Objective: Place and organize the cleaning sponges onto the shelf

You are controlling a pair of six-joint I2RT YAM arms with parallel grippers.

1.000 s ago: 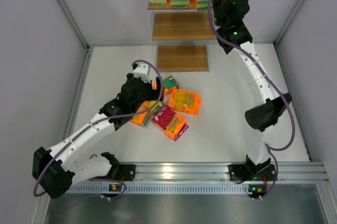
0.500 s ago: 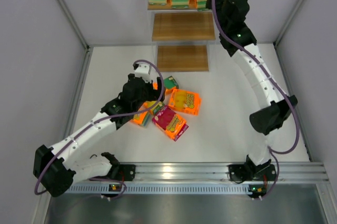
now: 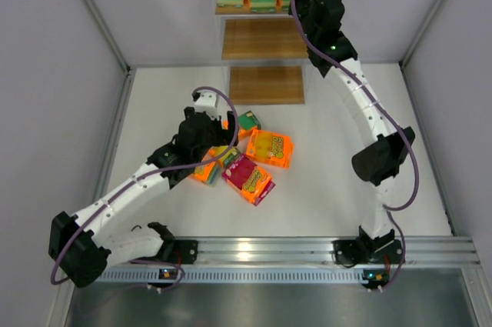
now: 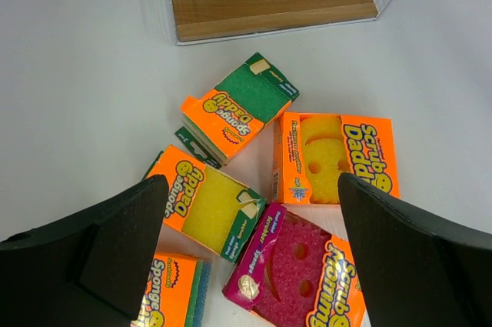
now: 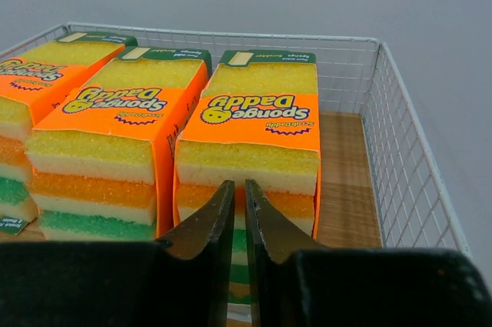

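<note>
Right wrist view is showing the right gripper (image 5: 239, 185) pinched nearly closed on nothing, sitting just in front of the rightmost of three sponge packs (image 5: 261, 119) standing side by side on the far tier of the shelf (image 5: 346, 165). Left gripper (image 4: 252, 188) is hovering wide open over five loose packs (image 4: 330, 158) lying on the table (image 4: 77, 73) just near of the shelf. So I'm guessing we're running under halfway, with the two nearer boards sitting bare.

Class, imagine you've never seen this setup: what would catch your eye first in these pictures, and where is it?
Three bright orange striped sponge packs stand side by side on the top tier of the shelf, with the shut right gripper just before the rightmost. Several loose packs lie jumbled on the white table, beneath the open left gripper.
</note>
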